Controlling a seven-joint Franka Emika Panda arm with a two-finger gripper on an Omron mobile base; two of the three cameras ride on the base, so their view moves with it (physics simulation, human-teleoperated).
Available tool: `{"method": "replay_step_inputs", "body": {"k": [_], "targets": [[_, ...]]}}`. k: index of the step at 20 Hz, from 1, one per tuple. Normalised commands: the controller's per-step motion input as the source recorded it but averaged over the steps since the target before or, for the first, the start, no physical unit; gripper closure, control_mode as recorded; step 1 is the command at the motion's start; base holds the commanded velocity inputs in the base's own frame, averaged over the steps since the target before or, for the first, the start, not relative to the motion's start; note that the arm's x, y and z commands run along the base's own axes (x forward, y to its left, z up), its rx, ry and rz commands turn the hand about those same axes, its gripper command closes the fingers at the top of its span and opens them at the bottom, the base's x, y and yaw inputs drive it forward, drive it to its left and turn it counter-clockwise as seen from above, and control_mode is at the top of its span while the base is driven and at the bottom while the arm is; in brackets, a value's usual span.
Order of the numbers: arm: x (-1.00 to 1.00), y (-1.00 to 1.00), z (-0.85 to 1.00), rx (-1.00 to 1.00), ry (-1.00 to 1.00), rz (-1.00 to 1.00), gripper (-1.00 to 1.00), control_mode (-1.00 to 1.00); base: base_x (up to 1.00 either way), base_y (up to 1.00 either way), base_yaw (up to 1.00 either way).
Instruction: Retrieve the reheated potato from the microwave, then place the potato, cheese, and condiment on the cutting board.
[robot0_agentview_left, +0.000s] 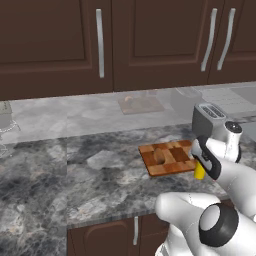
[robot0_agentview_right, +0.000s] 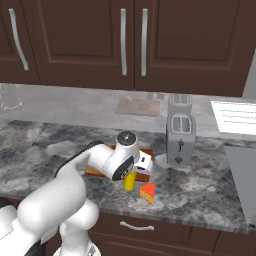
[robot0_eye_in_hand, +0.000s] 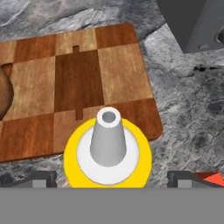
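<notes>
Both fingers (robot0_eye_in_hand: 40, 179) of the gripper (robot0_eye_in_hand: 109, 180) stand wide open around the condiment (robot0_eye_in_hand: 108, 151), not yet grasping it.

Potato (robot0_agentview_left: 160, 156) on cutting board (robot0_agentview_left: 172, 162) (condiment (robot0_agentview_right: 129, 181) just beside cheese (robot0_agentview_right: 147, 193)).

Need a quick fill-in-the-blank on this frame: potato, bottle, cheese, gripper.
1. The potato lies on the ____.
2. The gripper hangs over the yellow condiment bottle with its jaws ____.
3. The cheese rests on the ____, off the cutting board.
4. The silver appliance behind the board is a ____.

Missing words: cutting board; open; counter; toaster
</notes>
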Motion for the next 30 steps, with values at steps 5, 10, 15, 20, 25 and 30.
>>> {"method": "replay_step_inputs", "body": {"k": [5,10,15,20,25,30], "targets": [[-0.03,0.01,0.0,0.0,-0.07,0.0,-1.0,-1.0,0.0,0.0,0.0],[0.0,0.02,0.0,0.0,-0.08,0.0,-1.0,-1.0,0.0,0.0,0.0],[0.0,0.03,-0.08,0.0,-0.04,0.0,1.0,-1.0,0.0,0.0,0.0],[0.0,0.05,-0.15,0.0,0.0,0.0,1.0,-1.0,0.0,0.0,0.0],[0.0,0.0,-0.07,0.0,0.0,0.0,1.0,-1.0,0.0,0.0,0.0],[-0.06,0.01,0.01,0.0,-0.04,0.02,1.0,-1.0,0.0,0.0,0.0]]}}
